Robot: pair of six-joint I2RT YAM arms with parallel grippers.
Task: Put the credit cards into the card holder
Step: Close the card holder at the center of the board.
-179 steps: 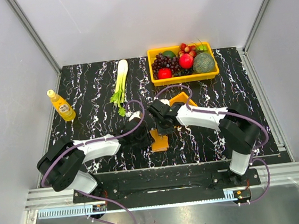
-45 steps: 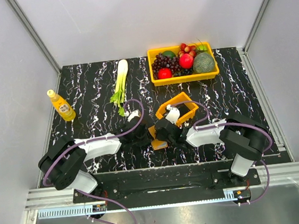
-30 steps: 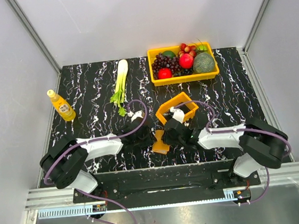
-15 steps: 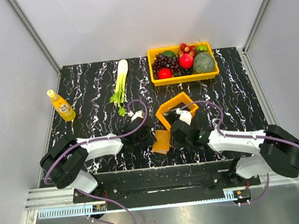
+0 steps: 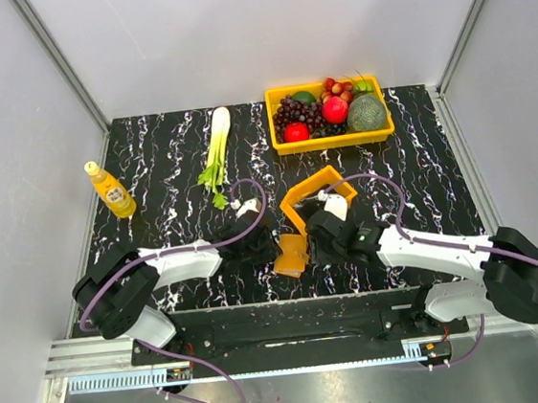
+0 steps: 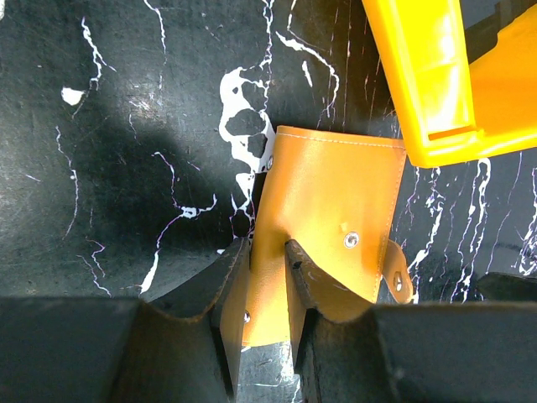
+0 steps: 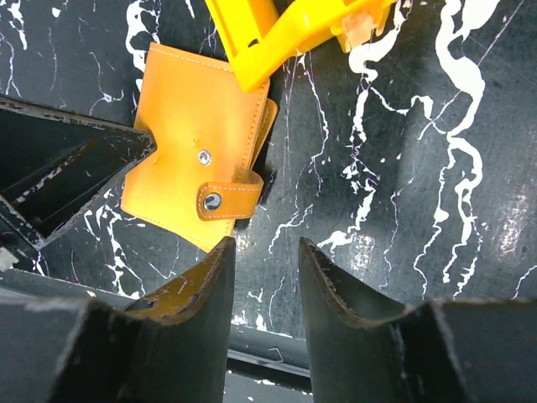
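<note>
From above, the card holder [image 5: 293,254] lies lower-centre on the bench [image 5: 149,156]; left wrist view — the left pincer [image 6: 264,250] nips its edge, probably steadying it; right wrist view — the right pincer [image 7: 267,248] gapes empty, just below it in frame.

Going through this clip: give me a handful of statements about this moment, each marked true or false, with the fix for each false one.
1. The left claw is clamped on an edge of the card holder. True.
2. The right claw holds a credit card. False: its jaws stand apart with nothing between them, above the table beside the card holder.
3. The fruit basket stands at the far edge of the table. True.
4. The yellow bottle lies inside the fruit basket. False: it stands upright on the table's left side.
5. The small orange tray stands beside the yellow bottle. False: it is right next to the card holder.
</note>
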